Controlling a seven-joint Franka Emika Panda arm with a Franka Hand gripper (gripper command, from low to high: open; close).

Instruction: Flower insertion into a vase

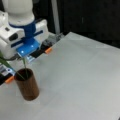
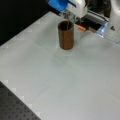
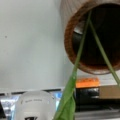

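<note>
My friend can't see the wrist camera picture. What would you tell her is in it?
Green flower stems reach down into the round mouth of a brown wooden vase standing on a pale grey table, seen from just above. A green leaf hangs close to the camera. The claw itself does not show.

Rounded glossy white arm casing (image 1: 18, 11), cylindrical, banded at base by bright blue collar. Below it, blue plastic bracket flaring to flat plate (image 1: 28, 47). Boxy white gripper (image 1: 23, 58) body with dark slot and black window. Same blue-and-white housing (image 2: 68, 5) at a front view's top.
</note>
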